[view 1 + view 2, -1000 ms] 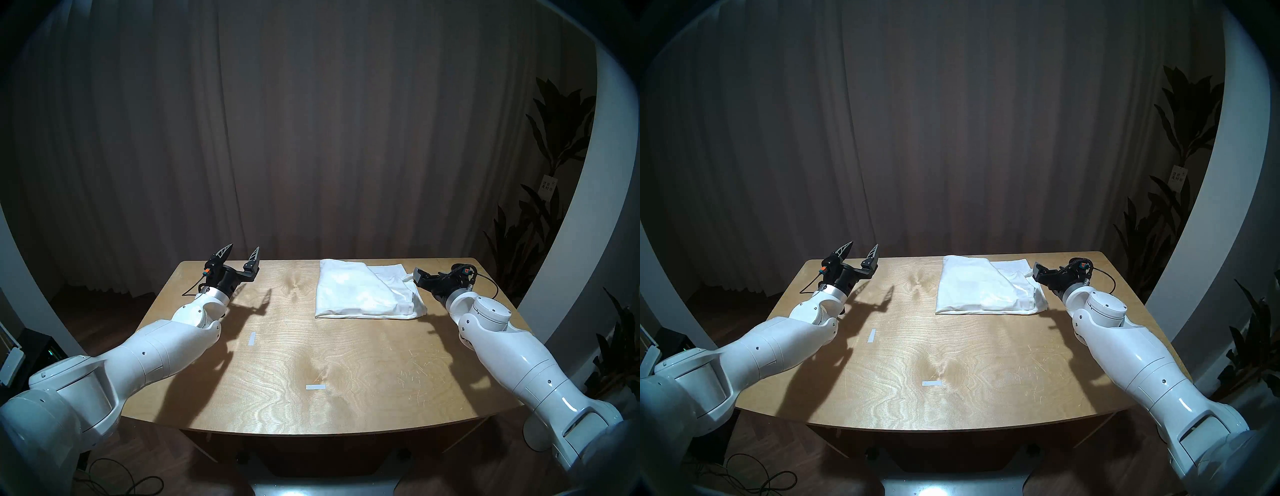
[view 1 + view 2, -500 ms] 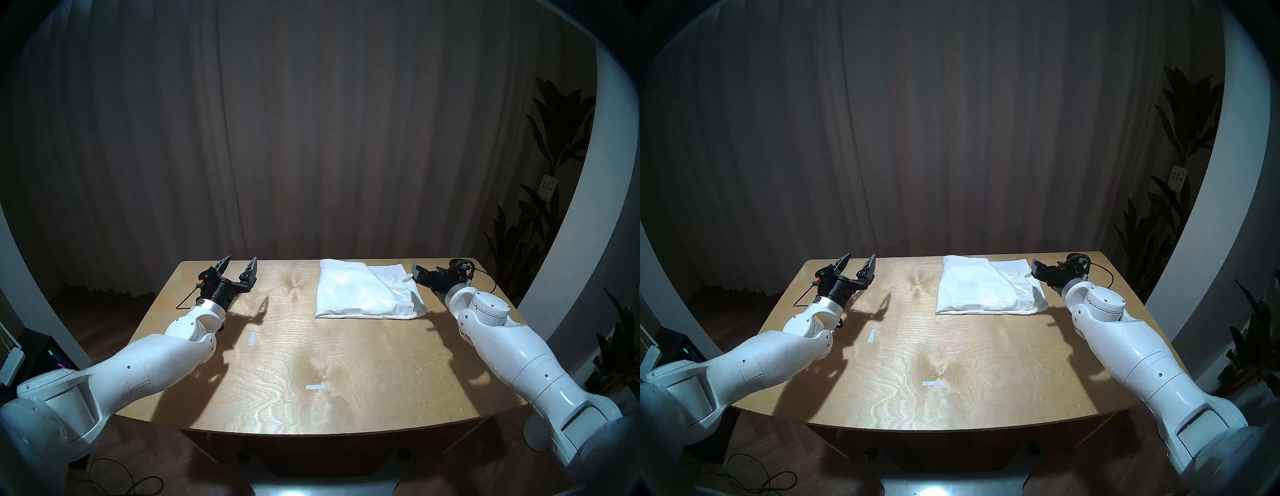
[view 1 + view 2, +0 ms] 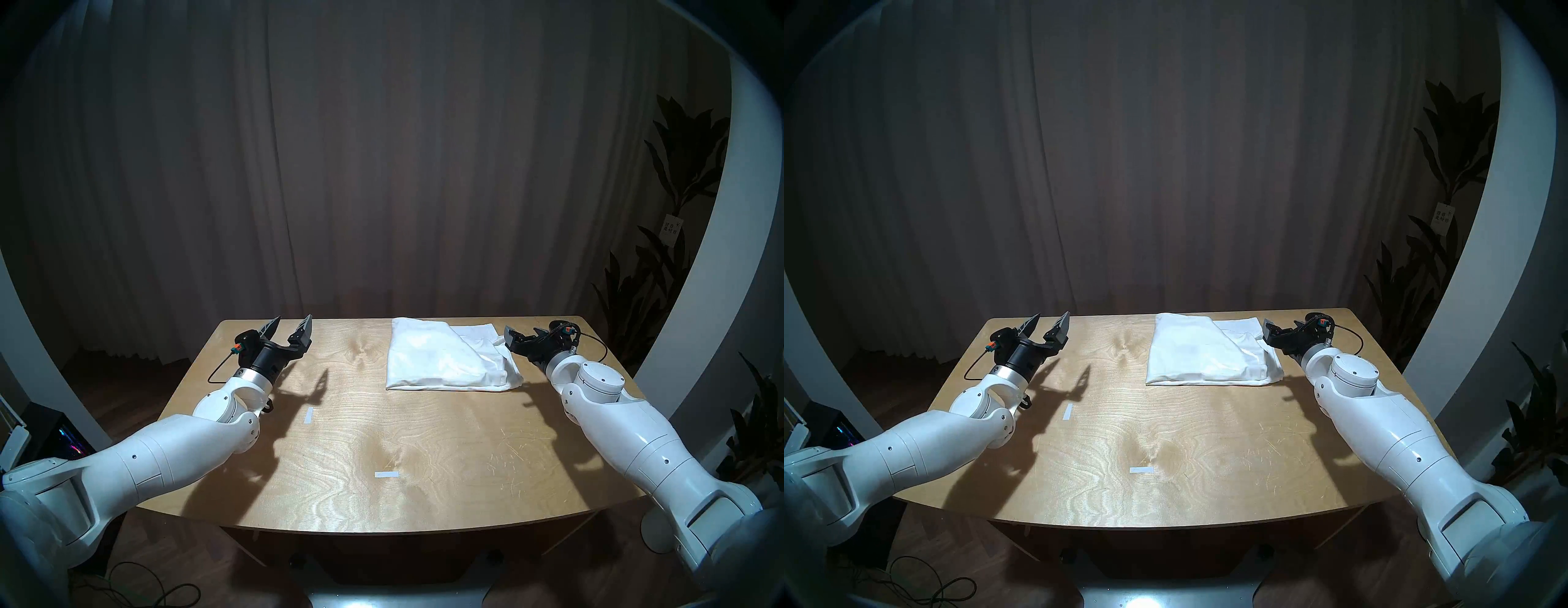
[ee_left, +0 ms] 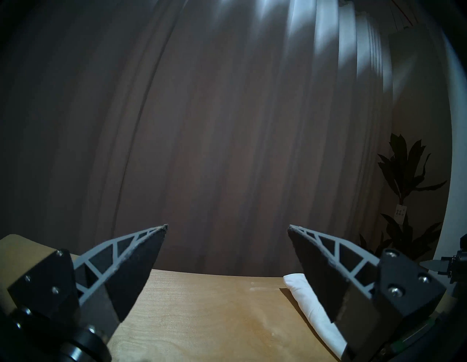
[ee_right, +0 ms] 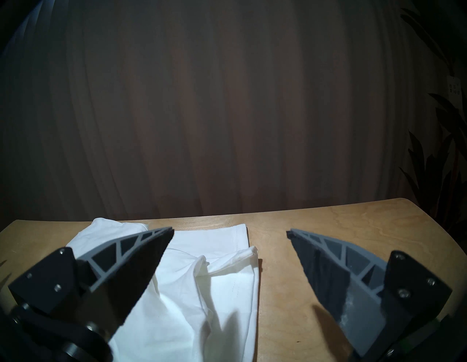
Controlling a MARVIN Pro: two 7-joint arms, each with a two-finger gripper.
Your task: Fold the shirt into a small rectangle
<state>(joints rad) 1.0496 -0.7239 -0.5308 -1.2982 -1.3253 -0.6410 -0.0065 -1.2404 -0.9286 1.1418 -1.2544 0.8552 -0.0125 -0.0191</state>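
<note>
The counter [image 3: 424, 446] carries the shirt [image 3: 441, 356] at about one o'clock from its centre, near the far edge; it lies as a thick white rectangle, with a loose layer and a rumpled flap poking out along its three o'clock side, so the fold is not quite tidy. No lettering shows on the upper face.

Over the last second the left arm has drawn back toward six o'clock and its wrist has rolled; the left claw [image 3: 292, 331] now hangs released and empty over the ten o'clock corner, well apart from the cloth. The right claw [image 5: 230, 232] has hardly shifted: it sits at the shirt's three o'clock edge, fingers [image 5: 141, 252] spread wide, holding nothing, one finger over the rumpled flap.

With both claws let go and the left one retreating, the folding looks essentially finished; any remaining work is likely just tucking in that stray flap

Two small tape strips [image 3: 308, 415] lie untouched nearer the robot
</note>
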